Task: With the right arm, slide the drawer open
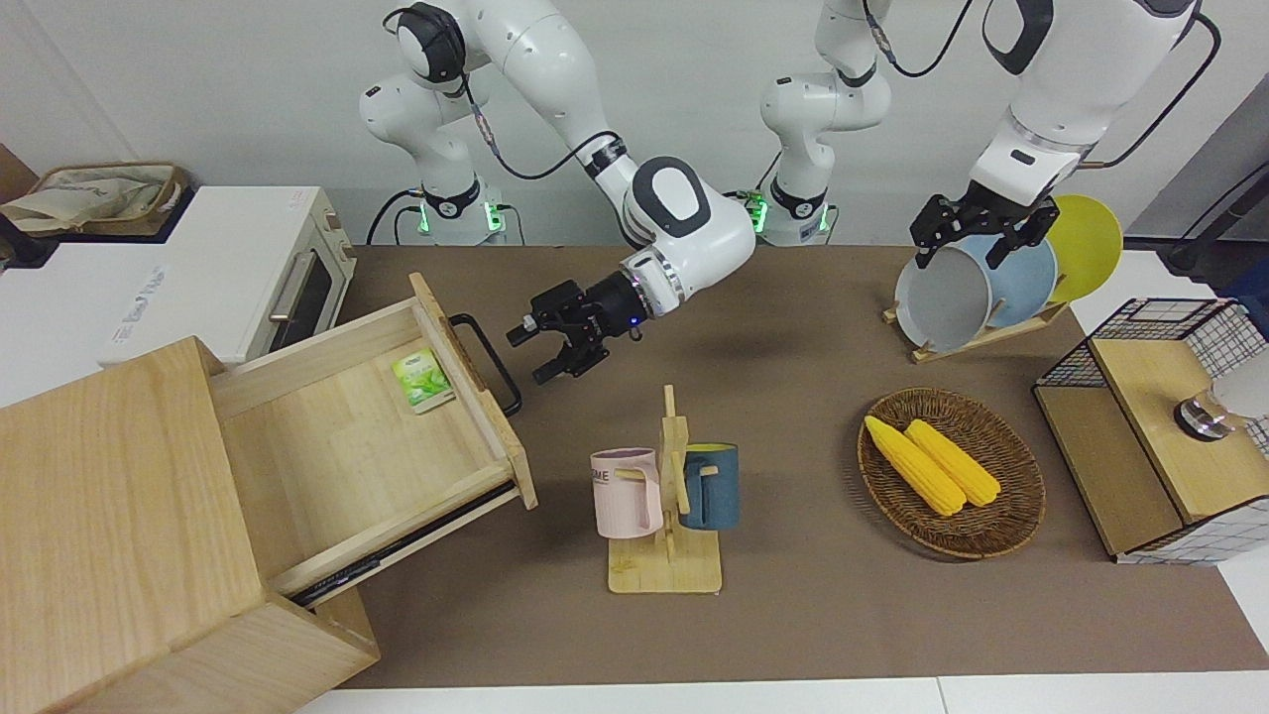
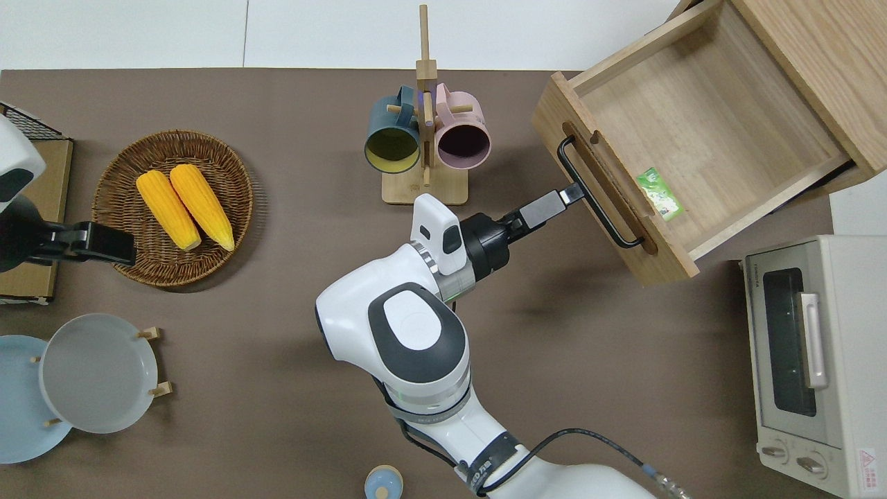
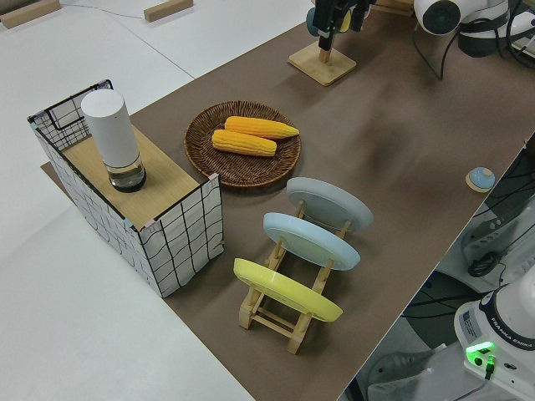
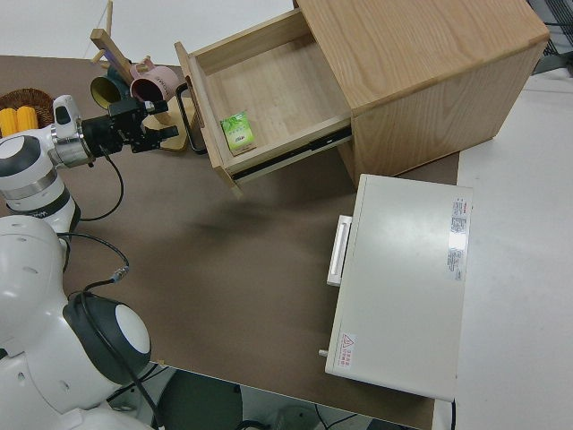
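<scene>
The light-wood drawer [image 1: 347, 446] stands pulled far out of the pale wooden box [image 1: 119, 496] at the right arm's end of the table. It also shows in the overhead view [image 2: 700, 118] and the right side view [image 4: 269, 90]. A green packet [image 1: 421, 380] lies inside it next to the front panel. My right gripper [image 1: 533, 354] is open and empty, just off the black bar handle [image 1: 488, 359], level with it. In the overhead view the right gripper [image 2: 565, 197] ends right at the handle [image 2: 597, 197]. My left arm is parked, its gripper [image 1: 977, 233] open.
A white toaster oven [image 1: 248, 268] stands beside the box, nearer to the robots. A wooden mug rack [image 1: 666, 565] with a pink and a blue mug stands mid-table. A wicker basket [image 1: 991, 535] holds two corn cobs. A plate rack [image 1: 981, 332] and a wire-mesh cabinet [image 1: 1140, 466] are at the left arm's end.
</scene>
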You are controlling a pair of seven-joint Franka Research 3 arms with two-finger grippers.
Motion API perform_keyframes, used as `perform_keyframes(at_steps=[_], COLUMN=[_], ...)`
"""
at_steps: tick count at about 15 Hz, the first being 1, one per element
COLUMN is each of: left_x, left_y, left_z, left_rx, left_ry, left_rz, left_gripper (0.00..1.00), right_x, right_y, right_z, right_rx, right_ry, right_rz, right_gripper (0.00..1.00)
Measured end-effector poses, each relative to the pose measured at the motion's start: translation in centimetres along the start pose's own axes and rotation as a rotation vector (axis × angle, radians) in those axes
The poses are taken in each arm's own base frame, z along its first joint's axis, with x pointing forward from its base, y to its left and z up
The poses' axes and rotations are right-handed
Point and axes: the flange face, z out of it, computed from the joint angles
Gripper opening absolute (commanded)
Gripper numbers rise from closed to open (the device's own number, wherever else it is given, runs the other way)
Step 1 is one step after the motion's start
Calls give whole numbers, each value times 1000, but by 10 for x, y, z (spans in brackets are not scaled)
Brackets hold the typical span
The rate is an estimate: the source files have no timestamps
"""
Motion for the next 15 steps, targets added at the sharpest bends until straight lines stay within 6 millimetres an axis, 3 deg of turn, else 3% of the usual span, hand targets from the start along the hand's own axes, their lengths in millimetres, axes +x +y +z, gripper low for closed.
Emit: perform_keyframes(at_steps=[2,5,7,11,15], left_x=[0,0,0,0,0], left_y=[0,0,0,0,0], left_z=[0,0,0,0,0], left_rx=[0,0,0,0,0], left_ry=[0,0,0,0,0], left_rz=[0,0,0,0,0], left_gripper=[993,993,993,993,993], right_x=[-1,-7,-17,-38,-57], right_y=[11,65,106,192,254], right_z=[-19,-33,-31,5,48], right_rx=[132,316,435,657,889], right_ry=[-53,-127,-183,-279,-315], right_rz=[58,145,199,259,284], right_gripper=[981,983,983,983,983])
